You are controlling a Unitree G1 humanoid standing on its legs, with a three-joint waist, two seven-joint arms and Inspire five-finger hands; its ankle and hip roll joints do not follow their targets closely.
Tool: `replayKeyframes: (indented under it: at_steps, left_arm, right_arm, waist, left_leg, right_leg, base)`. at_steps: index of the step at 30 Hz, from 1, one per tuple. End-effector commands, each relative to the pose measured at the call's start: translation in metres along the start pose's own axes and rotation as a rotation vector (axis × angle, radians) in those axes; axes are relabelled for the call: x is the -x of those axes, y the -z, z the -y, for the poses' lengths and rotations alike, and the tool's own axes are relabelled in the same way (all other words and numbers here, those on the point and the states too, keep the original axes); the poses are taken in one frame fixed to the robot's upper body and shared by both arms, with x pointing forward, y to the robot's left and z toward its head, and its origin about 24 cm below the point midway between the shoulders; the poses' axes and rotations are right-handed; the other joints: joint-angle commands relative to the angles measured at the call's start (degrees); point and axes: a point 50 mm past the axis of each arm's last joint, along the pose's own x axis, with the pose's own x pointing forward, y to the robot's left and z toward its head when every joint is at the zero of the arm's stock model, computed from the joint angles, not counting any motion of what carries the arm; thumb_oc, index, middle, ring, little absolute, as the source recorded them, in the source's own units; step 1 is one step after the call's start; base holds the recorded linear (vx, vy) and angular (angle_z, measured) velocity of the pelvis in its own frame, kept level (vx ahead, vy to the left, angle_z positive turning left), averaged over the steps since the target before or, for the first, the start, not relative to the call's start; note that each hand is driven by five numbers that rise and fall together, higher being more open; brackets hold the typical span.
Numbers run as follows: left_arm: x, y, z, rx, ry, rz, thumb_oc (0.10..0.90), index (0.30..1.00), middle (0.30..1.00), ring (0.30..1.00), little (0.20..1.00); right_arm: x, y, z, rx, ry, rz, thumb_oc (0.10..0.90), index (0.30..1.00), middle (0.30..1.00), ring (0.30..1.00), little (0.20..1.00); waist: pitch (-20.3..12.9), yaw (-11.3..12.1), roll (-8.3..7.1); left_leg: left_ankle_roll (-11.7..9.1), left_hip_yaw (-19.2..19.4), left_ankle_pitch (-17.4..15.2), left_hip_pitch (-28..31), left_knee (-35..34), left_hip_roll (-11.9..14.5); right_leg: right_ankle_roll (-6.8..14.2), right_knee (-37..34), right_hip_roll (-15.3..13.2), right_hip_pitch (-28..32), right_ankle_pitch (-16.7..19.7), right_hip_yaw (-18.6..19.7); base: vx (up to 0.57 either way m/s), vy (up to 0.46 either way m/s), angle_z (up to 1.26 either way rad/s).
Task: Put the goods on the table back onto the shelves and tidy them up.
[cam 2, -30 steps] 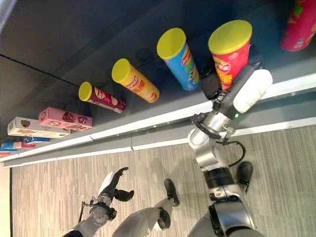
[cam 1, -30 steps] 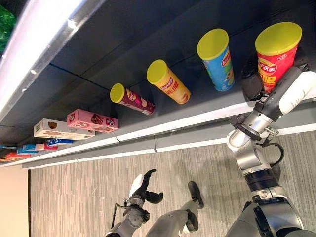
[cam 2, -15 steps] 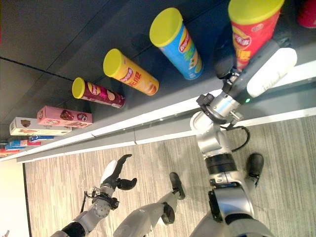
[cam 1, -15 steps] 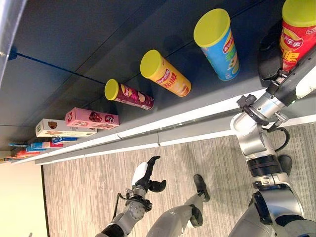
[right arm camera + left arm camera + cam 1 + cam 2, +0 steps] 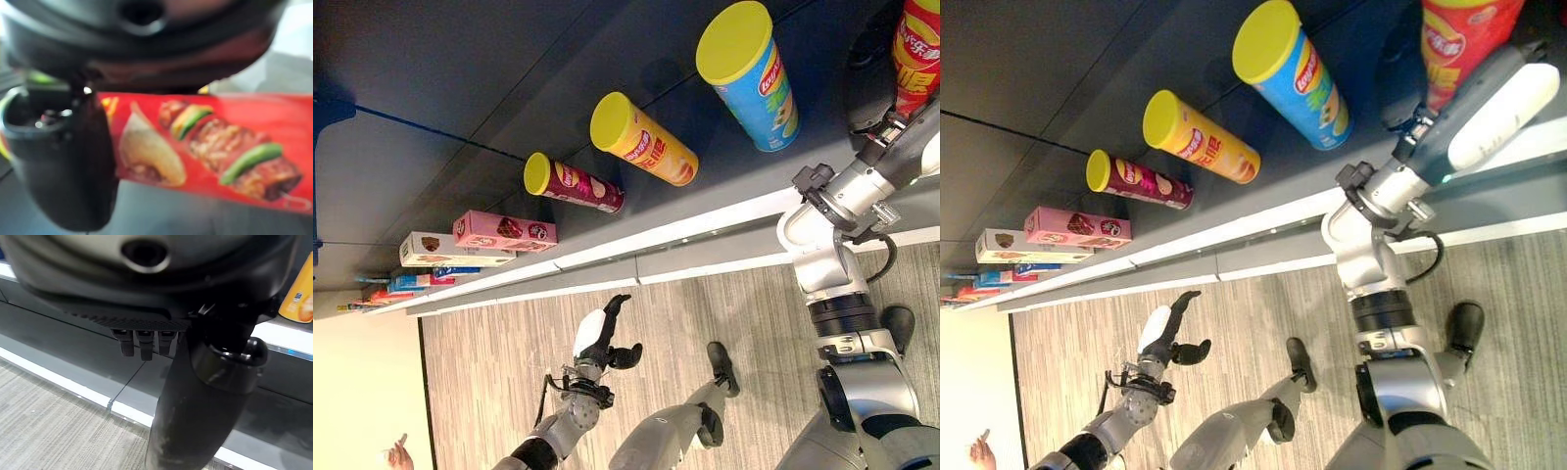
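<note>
**Red chip can at the shelf**

Right hand (image 5: 63, 161) clasps the red chip can (image 5: 1464, 39), printed with skewered meat and green pepper, on the dark shelf (image 5: 558, 88) beside the blue can (image 5: 749, 69). Left hand (image 5: 597, 343) hangs loosely curled and empty above the floor (image 5: 509, 362)

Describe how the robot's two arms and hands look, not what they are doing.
Both arms are silver-grey metal built from jointed cylinders with black bands. The left hand is dark with a white cover on its back. The right hand is dark too, and its back wears a white shell over a dark grey casing.
</note>
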Motion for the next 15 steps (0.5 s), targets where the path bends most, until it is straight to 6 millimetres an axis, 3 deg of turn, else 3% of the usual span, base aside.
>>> replayKeyframes:
  at_steps: [1,2,3,4,8,11,14,15]
  left_arm:
    - [0.002,0.011,-0.026,-0.104,-0.079,0.048,0.8,0.9,0.9,0.9,0.9]
    - [0.002,0.011,-0.026,-0.112,-0.075,0.046,0.8,0.9,0.9,0.9,0.9]
    - [0.003,0.012,-0.026,-0.115,-0.073,0.047,0.8,0.9,0.9,0.9,0.9]
    - [0.003,0.013,-0.027,-0.116,-0.075,0.046,0.8,0.9,0.9,0.9,0.9]
    - [0.003,0.013,-0.03,-0.144,-0.081,0.059,0.8,0.9,0.9,0.9,0.9]
    - [-0.001,0.012,-0.035,-0.17,-0.099,0.073,0.8,0.9,0.9,0.9,0.9]
    - [-0.002,0.012,-0.037,-0.183,-0.106,0.079,0.8,0.9,0.9,0.9,0.9]
    - [-0.002,0.013,-0.038,-0.19,-0.111,0.082,0.8,0.9,0.9,0.9,0.9]
  right_arm:
    - [-0.005,-0.016,-0.006,-0.11,-0.02,0.025,0.507,0.46,0.46,0.46,0.46]
    - [-0.002,-0.016,-0.006,-0.113,-0.035,0.024,0.695,0.742,0.742,0.742,0.742]
    - [0.001,-0.015,-0.006,-0.118,-0.048,0.016,0.8,0.9,0.9,0.9,0.9]
    - [0.002,-0.015,-0.006,-0.122,-0.056,0.012,0.8,0.9,0.9,0.9,0.9]
    - [0.011,-0.019,-0.003,-0.14,-0.087,0.035,0.8,0.9,0.9,0.9,0.9]
    - [0.013,-0.019,0.003,-0.124,-0.084,0.063,0.8,0.9,0.9,0.9,0.9]
    - [0.015,-0.017,0.006,-0.104,-0.077,0.071,0.8,0.9,0.9,0.9,0.9]
    - [0.019,-0.016,0.008,-0.102,-0.071,0.063,0.8,0.9,0.9,0.9,0.9]
  waist:
    - [-1.18,2.55,0.12]
    - [-1.12,2.55,0.05]
    - [-0.87,2.4,-0.06]
    - [-1.3,2.6,-0.08]
    - [-1.28,2.27,-0.52]
    - [-0.7,1.47,-1.09]
    - [-0.93,1.35,-1.45]
    - [-0.64,0.93,-1.97]
  left_leg:
    - [-4.12,-4.49,-3.44,4.48,0.13,6.63]
    - [-4.1,-4.64,-3.49,4.56,0.13,6.63]
    - [-3.9,-4.41,-2.49,4.18,0.13,6.69]
    - [-4.07,-4.76,-3.61,4.9,0.13,6.65]
    - [-4.0,-5.22,-3.75,5.47,0.13,6.42]
    - [-3.81,-5.21,-2.57,5.18,0.13,6.33]
    - [-3.99,-5.74,-3.52,5.73,0.13,6.35]
    - [-3.88,-5.48,-2.46,5.25,0.13,6.39]
  right_leg:
    - [1.05,1.18,0.14,3.17,-5.5,-0.65]
    - [0.95,1.38,0.21,3.2,-5.64,-0.69]
    - [0.21,1.52,0.28,2.81,-4.41,-1.19]
    - [0.92,2.0,0.2,3.39,-6.02,-0.85]
    - [0.95,1.46,0.15,4.78,-5.92,-1.63]
    - [0.28,0.29,0.22,5.27,-3.86,-2.5]
    - [1.08,-0.88,0.32,6.64,-4.76,-2.49]
    - [0.57,-2.16,0.08,6.89,-2.76,-3.27]
  base:
    - [0.05,-0.023,0.08]
    - [-0.02,-0.025,0.09]
    - [-0.01,-0.011,0.06]
    - [0.0,0.0,0.0]
    - [0.0,0.003,0.02]
    - [-0.1,0.004,0.03]
    - [-0.02,0.023,0.08]
    - [-0.15,0.021,0.05]
